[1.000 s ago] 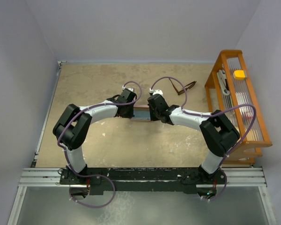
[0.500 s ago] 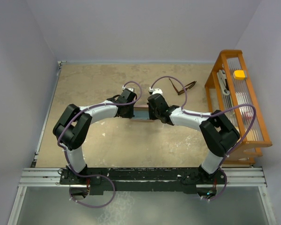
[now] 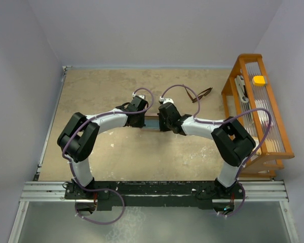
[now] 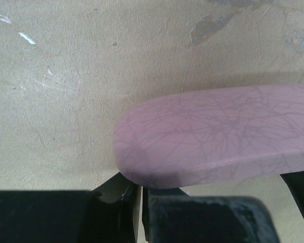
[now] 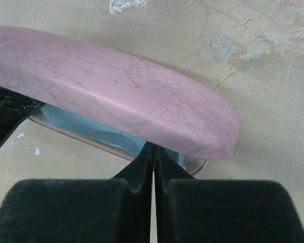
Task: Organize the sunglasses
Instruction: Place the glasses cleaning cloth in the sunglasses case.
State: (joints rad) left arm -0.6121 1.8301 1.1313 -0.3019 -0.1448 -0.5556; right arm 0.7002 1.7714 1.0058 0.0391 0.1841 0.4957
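Note:
The sunglasses [image 3: 201, 94], thin and dark-framed, lie on the table at the back right, apart from both grippers. Mid-table sits a pink oblong case [image 3: 152, 122] [image 4: 218, 131] [image 5: 116, 86], its lid raised over a base holding a light blue cloth [image 5: 86, 126]. My left gripper [image 3: 142, 120] [image 4: 140, 188] is shut with its tips under the case's left end; what it pinches is hidden. My right gripper [image 3: 161, 121] [image 5: 153, 148] is shut at the case's right end, tips pinched on the cloth's edge under the lid.
An orange wooden rack [image 3: 273, 147] stands along the right edge, holding a yellow item [image 3: 259, 80] and white tools [image 3: 240, 87]. Walls close in at the left, back and right. A metal rail [image 3: 40, 190] runs along the near edge by the arm bases.
The right gripper's jaws have closed at the cloth's edge. The right arm has shifted slightly left toward the case. The left arm has not moved.

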